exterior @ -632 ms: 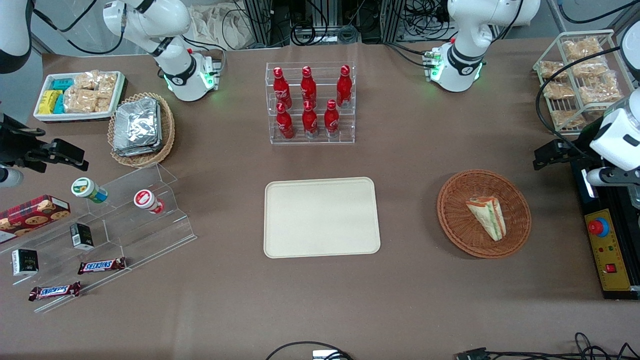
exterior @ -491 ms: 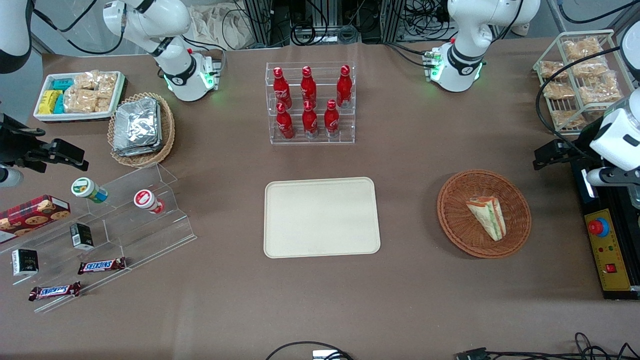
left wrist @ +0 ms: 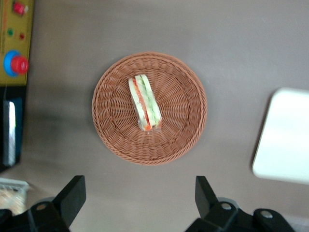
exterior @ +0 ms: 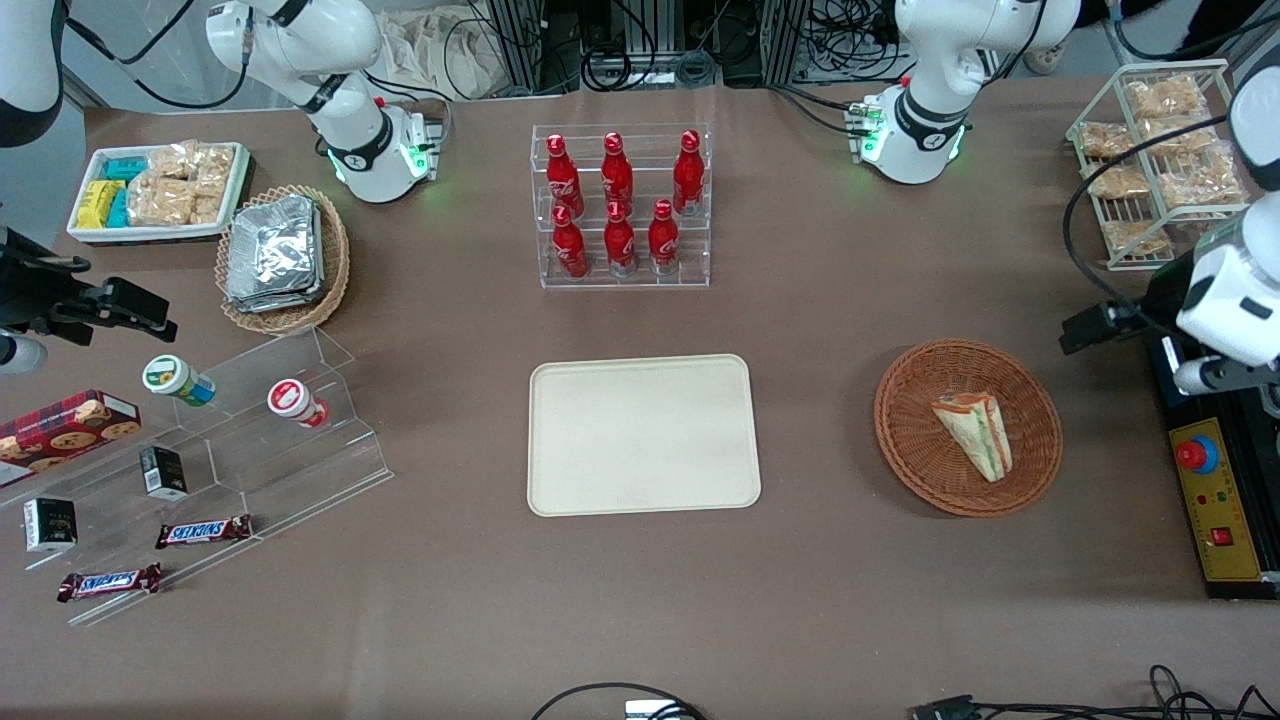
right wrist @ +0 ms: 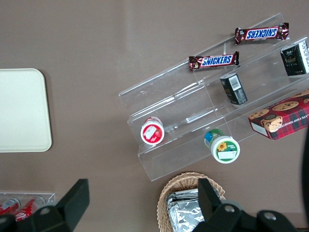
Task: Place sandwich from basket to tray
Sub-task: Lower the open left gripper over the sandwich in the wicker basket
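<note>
The sandwich (exterior: 975, 434), a clear-wrapped wedge with green and orange-red layers, lies in the round reddish-brown wicker basket (exterior: 910, 440) toward the working arm's end of the table. Both show in the left wrist view, the sandwich (left wrist: 144, 102) in the middle of the basket (left wrist: 183, 125). The cream tray (exterior: 642, 435) lies flat at the table's middle with nothing on it; a corner of it shows in the wrist view (left wrist: 285, 137). My left gripper (exterior: 1092, 328) hangs open and empty high above the table, beside the basket's rim and a little farther from the front camera; it also shows in the wrist view (left wrist: 140, 195).
A black and yellow control box (exterior: 1218, 500) with a red button lies beside the basket. A wire rack of snack packs (exterior: 1160, 160) stands farther back. A clear rack of red bottles (exterior: 620, 205) stands farther back than the tray.
My left gripper has turned slightly in place. The sandwich, basket and tray have not moved.
</note>
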Motion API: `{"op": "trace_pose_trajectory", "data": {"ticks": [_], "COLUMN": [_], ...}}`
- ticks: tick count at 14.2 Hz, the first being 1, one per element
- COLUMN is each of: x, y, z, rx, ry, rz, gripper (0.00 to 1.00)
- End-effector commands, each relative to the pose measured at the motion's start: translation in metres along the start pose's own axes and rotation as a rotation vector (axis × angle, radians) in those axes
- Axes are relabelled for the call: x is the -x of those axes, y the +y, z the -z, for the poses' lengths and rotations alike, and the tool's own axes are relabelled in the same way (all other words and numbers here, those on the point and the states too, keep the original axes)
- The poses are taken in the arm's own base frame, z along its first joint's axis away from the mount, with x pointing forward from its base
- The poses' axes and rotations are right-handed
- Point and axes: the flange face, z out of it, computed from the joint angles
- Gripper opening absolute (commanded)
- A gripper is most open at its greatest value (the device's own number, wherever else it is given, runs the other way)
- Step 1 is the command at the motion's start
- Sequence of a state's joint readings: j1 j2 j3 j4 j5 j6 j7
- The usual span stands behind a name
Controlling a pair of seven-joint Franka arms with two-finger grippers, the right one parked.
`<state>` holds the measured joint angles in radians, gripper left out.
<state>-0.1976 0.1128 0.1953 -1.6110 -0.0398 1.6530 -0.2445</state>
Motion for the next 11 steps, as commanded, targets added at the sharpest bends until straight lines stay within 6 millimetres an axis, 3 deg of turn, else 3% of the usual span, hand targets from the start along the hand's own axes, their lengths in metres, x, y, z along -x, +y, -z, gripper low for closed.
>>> {"op": "trace_pose_trajectory", "data": {"ticks": [1, 4, 6, 11], "x": [-0.006, -0.008, -0.005, 0.003], "y": [-0.002, -0.009, -0.021, -0.026], "z": [-0.015, -0.043, -0.076, -0.166], "rx": [-0.005, -0.001, 0.004, 0.011], "ry": [0.005, -0.007, 0.008, 0.024], "rz": [0.122, 0.167, 0.213, 0.293], "gripper": [1.00, 1.00, 1.00, 1.00]}}
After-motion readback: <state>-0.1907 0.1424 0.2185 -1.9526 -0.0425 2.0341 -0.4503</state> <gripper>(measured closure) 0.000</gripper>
